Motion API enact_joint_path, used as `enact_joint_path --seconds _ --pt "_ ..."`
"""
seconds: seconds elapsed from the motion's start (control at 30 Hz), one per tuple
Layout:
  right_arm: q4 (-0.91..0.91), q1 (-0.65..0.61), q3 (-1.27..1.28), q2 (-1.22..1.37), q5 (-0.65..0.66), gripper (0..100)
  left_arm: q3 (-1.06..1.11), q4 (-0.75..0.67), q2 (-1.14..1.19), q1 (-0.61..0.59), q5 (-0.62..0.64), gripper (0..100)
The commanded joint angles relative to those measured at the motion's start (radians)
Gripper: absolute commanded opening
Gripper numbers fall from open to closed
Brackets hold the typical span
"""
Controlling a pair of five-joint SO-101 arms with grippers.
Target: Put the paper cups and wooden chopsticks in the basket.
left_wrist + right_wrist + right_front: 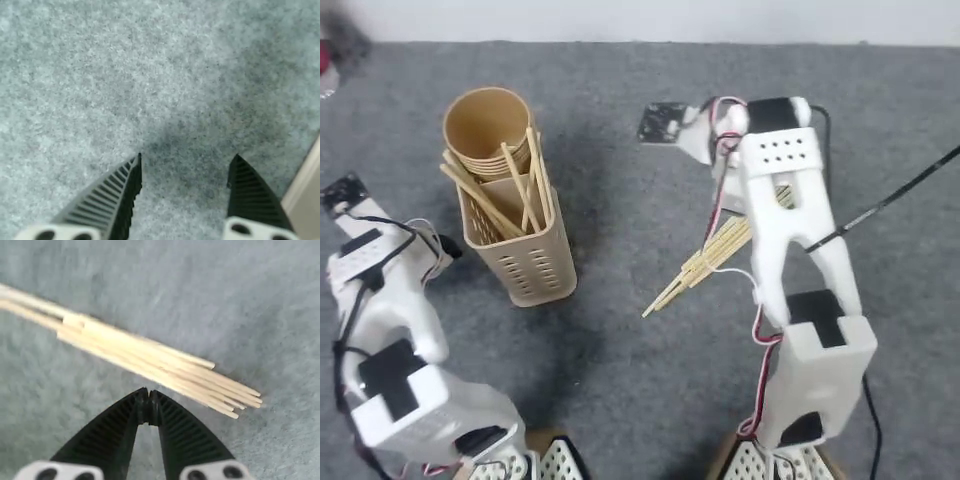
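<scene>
So, most of this job looks done. The basket (525,262) stands left of centre on the grey carpet (610,120). The stack of paper cups (485,125) sits in its far end, and a handful of loose chopsticks (515,195) leans in beside them. Their ends poke out over the rim, I'd guess because they're longer than the basket is deep, so leaning is the only way they fit.

Not yet in is the bundle of wooden chopsticks (705,262). It lies flat on the carpet right of centre, well apart from the basket, with one end angled toward the near left. The sticks lie packed side by side like one thick piece, which should make a single pinch enough if it lands across the whole bunch.

The right arm (790,200) hangs over the far-right end of the bundle. The right gripper (148,401) is clenched with its tips touching and nothing between them, and the sticks lie just beyond the tips. My read is that it has to spread its jaws before it can take anything.

The left gripper (185,170) is spread wide over bare carpet and carries nothing. The pale edge (307,185) at one side is probably the basket wall, so it looks parked close by, maybe to steady things.
</scene>
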Motion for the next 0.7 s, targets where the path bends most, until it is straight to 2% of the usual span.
enact_joint_path --seconds 0.0,0.17,0.33,0.4,0.5,0.57,0.67 --pt "-0.039 0.073 0.040 -0.051 0.074 0.9 -0.010 0.002 -0.032 -0.002 -0.006 26" --pt "-0.027 0.154 0.192 -0.170 0.244 0.9 -0.010 0.000 -0.032 -0.002 -0.006 26" --pt "-0.079 0.166 0.425 -0.417 0.245 0.9 -0.012 -0.002 -0.032 -0.002 -0.006 26" --pt "-0.124 0.153 0.542 -0.555 0.209 0.8 -0.012 -0.002 -0.032 -0.002 -0.006 26" --pt "-0.274 0.128 0.721 -0.765 0.081 0.8 -0.012 -0.002 -0.032 0.000 -0.006 26" --pt "-0.446 0.128 0.868 -0.881 0.008 0.8 -0.012 -0.002 -0.032 0.000 -0.006 26" --pt "-0.667 0.119 1.082 -0.997 -0.006 0.9 -0.012 0.000 -0.032 0.000 -0.006 26"
